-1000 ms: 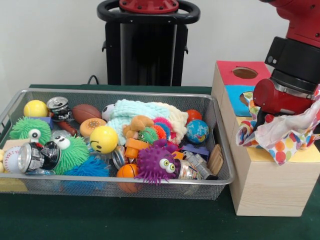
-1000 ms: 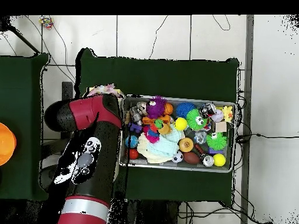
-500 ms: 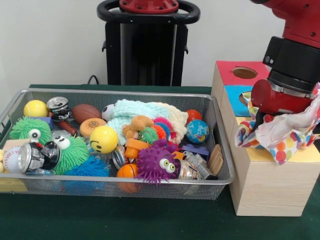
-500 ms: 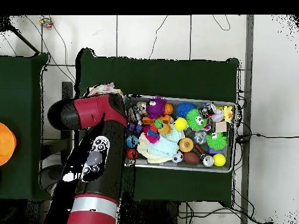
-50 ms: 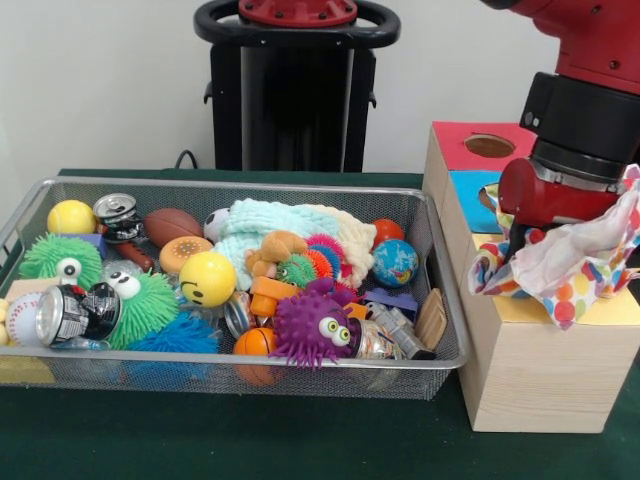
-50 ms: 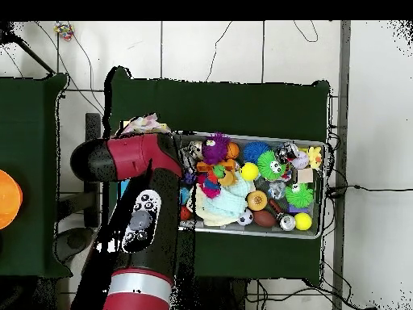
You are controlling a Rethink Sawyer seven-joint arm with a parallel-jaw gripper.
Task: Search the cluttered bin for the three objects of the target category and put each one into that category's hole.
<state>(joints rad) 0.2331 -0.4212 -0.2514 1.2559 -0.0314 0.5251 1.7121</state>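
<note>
1. The red and black arm (image 5: 585, 130) hangs over the wooden box (image 5: 530, 370) at the bench's (image 5: 250, 440) end, beside the wire bin (image 5: 440, 330).
2. A polka-dot cloth (image 5: 575, 260) drapes from under the arm's end, over the box's yellow top section; the gripper itself is partly hidden, so whether it is clenched or released cannot be told.
3. The box top shows a red section with a round hole (image 5: 490, 146) and a blue section behind the arm.
4. The bin is crowded: a yellow smiley ball (image 5: 207, 278), a purple spiky toy (image 5: 315, 328), a globe ball (image 5: 395, 262), a crushed can (image 5: 75, 313) and a pale knitted cloth (image 5: 285, 222) near its middle.
</note>
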